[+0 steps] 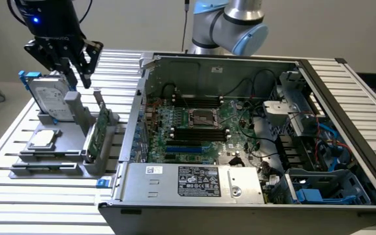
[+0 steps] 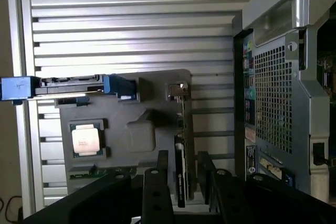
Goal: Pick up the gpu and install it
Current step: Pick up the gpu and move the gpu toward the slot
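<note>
Ribbed aluminium slats are forming the desk [image 1: 44,196] [image 2: 131,24], with a plain pale wall running behind it. An open computer case [image 1: 142,88] [image 2: 273,98] is lying on its side across the middle and the exterior view's right, its motherboard [image 1: 201,122] facing up. A grey holder [image 1: 70,161] [image 2: 142,135] is sitting just beside the case on the exterior view's left.

The gpu [image 1: 96,132] [image 2: 184,124] is standing on edge in the holder's slot nearest the case, green board showing in the exterior view and silver bracket at its far end. A silver hard drive [image 1: 47,95] [image 2: 68,85] with a blue frame is standing upright at the far left of the holder. A small square chip [image 1: 44,138] [image 2: 86,140] is lying flat nearer the front.

The arm [image 1: 230,24] is reaching over from the far side. The end effector [image 1: 76,73] [image 2: 182,156] is hovering above the holder's far end with its fingers [image 2: 156,192] part open. In the wrist view they are standing one on each side of the card's top edge, with a gap on both sides, and are gripping nothing.
</note>
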You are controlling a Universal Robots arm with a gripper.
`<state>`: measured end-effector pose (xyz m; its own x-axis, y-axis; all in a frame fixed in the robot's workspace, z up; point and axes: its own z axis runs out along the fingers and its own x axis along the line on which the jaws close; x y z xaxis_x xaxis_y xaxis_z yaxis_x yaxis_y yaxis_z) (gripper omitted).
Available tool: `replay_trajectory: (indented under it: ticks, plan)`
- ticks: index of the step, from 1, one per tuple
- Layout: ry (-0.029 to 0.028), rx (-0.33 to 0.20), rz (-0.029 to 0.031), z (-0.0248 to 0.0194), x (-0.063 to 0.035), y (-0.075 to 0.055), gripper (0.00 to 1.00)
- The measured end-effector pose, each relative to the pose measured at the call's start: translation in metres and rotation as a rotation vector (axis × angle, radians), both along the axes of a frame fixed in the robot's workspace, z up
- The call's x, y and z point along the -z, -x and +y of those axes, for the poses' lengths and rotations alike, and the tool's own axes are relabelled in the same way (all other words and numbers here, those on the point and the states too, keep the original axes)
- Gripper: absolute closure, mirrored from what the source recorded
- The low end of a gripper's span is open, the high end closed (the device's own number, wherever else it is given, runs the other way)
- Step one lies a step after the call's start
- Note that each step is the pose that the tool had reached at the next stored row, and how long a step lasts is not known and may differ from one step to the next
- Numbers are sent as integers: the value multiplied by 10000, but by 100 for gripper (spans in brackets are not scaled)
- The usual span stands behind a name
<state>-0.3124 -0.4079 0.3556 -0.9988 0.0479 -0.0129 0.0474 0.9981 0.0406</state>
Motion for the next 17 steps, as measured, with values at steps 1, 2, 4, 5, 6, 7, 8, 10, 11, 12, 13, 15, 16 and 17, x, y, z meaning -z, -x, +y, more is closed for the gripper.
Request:
replay_trajectory:
  ticks: [1, 2, 4, 5, 6, 7, 8, 10, 11, 12, 13, 15, 16, 17]
  plan:
    - [0, -1, 0, -24, 18, 0, 64]
    - [-1, -2, 0, -46, 36, 0, 64]
    - [-1, -20, -1, -74, 73, -1, 64]
    - [0, -37, 0, -85, 91, -1, 64]
    - [1, -53, 1, -96, 108, 0, 64]
    - [0, -77, 0, -107, 128, 0, 64]
    - [1, -105, 0, -115, 145, 0, 64]
    - [1, -182, 2, -131, 181, 0, 64]
    - [1, -229, 2, -138, 200, 0, 64]
    - [0, -282, 3, -144, 218, 0, 64]
    - [0, -340, 4, -150, 236, 0, 64]
    - [0, -458, 4, -162, 274, 0, 64]
    - [1, -510, 5, -167, 291, 0, 64]
    - [1, -560, 5, -173, 309, 0, 64]
